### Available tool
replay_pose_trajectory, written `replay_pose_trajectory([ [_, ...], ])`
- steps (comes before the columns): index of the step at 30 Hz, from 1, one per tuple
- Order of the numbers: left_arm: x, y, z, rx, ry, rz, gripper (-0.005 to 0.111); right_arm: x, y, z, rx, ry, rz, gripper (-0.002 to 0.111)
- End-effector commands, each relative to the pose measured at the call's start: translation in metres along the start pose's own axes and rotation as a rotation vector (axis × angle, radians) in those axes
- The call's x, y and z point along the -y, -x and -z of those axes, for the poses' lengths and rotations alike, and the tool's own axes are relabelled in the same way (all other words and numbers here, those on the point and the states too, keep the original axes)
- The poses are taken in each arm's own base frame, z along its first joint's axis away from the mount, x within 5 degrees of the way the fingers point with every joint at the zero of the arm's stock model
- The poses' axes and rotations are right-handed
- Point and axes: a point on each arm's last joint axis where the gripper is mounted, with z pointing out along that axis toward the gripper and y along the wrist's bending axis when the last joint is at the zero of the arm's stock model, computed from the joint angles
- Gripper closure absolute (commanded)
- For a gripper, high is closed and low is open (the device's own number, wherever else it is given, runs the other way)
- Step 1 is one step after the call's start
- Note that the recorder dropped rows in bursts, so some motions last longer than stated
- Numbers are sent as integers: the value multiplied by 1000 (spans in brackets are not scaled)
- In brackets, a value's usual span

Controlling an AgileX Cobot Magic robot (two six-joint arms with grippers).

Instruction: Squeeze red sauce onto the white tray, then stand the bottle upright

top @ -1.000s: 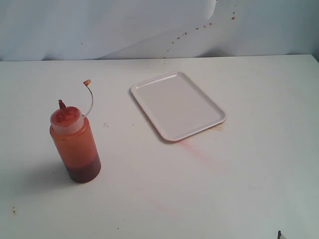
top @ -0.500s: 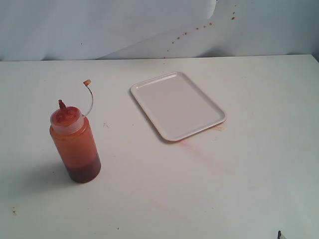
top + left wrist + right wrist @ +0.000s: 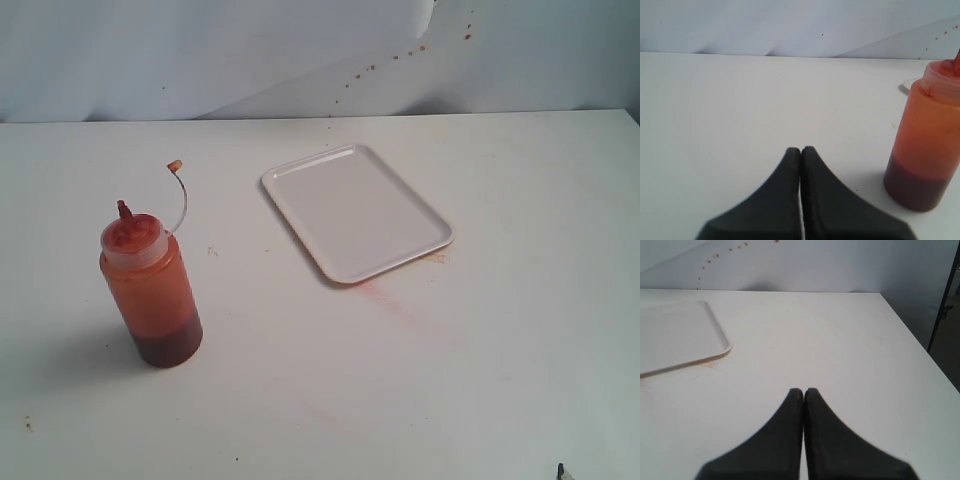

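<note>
The bottle [image 3: 150, 290] stands upright on the bench [image 3: 500, 360], well apart from the tray [image 3: 355, 210], whose surface is bare white. Left pincer [image 3: 801, 150] and right pincer [image 3: 803, 391] are clenched, grasping nothing. Nothing has shifted during the last second, so squeezing has not begun.

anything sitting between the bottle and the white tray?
No object. The exterior view shows bare tabletop between the bottle and the white tray, apart from a tiny dark fleck on the surface.
</note>
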Motion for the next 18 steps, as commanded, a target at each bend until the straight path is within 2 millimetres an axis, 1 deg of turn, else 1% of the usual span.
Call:
replay_pose_trajectory([
  [1, 0, -1, 0, 1, 0, -1, 106, 0, -1, 0, 1, -8, 4, 108],
  [6, -1, 0, 0, 8, 8, -29, 106, 0, -1, 0, 1, -8, 4, 108],
  [18, -1, 0, 0, 8, 8, -29, 106, 0, -1, 0, 1, -8, 4, 108],
])
